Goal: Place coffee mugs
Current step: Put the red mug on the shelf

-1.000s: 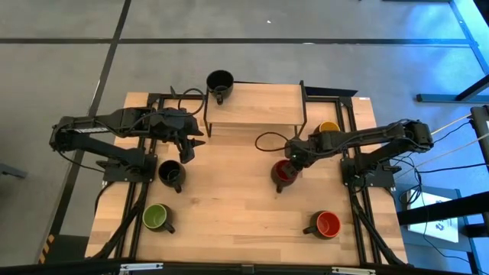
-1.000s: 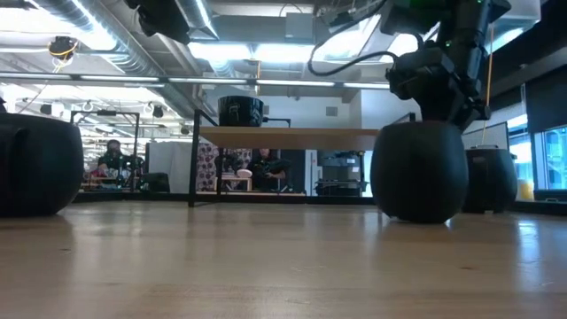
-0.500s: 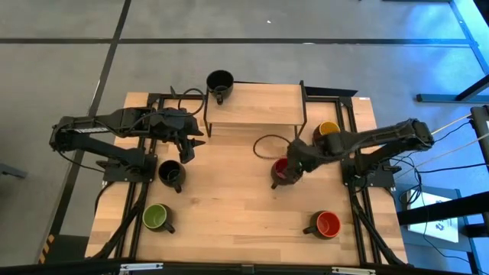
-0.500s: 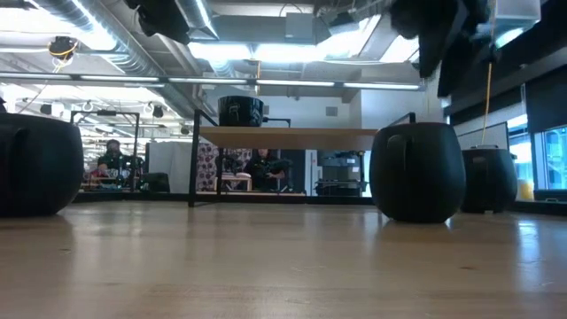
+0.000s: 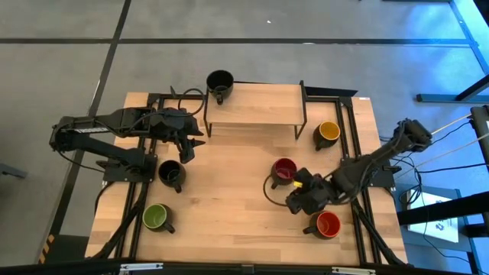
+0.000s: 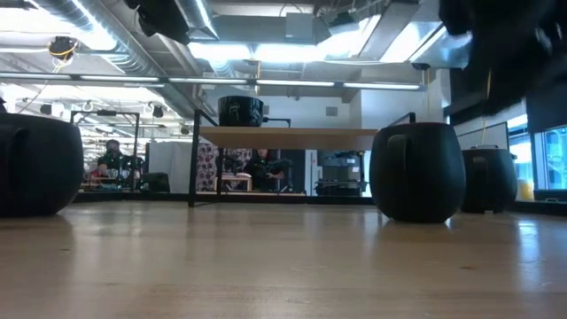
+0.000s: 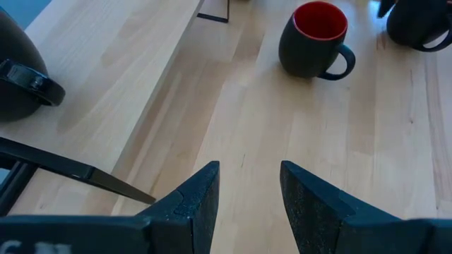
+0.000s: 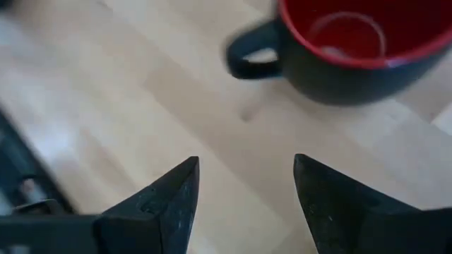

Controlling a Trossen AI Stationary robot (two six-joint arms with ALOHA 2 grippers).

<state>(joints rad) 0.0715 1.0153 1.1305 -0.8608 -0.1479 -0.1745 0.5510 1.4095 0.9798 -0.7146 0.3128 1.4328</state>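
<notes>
Six dark mugs show in the high view. A black one (image 5: 220,82) stands on the shelf's left end, another black one (image 5: 171,173) sits near my left arm, and the green one (image 5: 157,218) is at the near left. The yellow one (image 5: 328,131) is at the far right, the dark red one (image 5: 284,171) at mid-table and the orange-red one (image 5: 325,224) at the near right. My right gripper (image 5: 296,202) hovers open between the last two. Its wrist view shows a red-lined mug (image 8: 339,42) beyond the open fingers (image 8: 247,180); which of the two, I cannot tell. My left gripper (image 5: 187,147) waits open (image 7: 251,183) by the shelf's left leg.
A wooden shelf (image 5: 254,103) on black metal legs stands at the far middle of the table. Black frame rails run along both table sides. Bare wood lies between the dark red mug and the left mugs. People sit in the room behind the table (image 6: 257,168).
My right gripper has come up off the dark red mug's rim and swung toward the near edge, ending between it and the orange-red mug. The dark red mug stays standing where it was. My left arm has kept still.
</notes>
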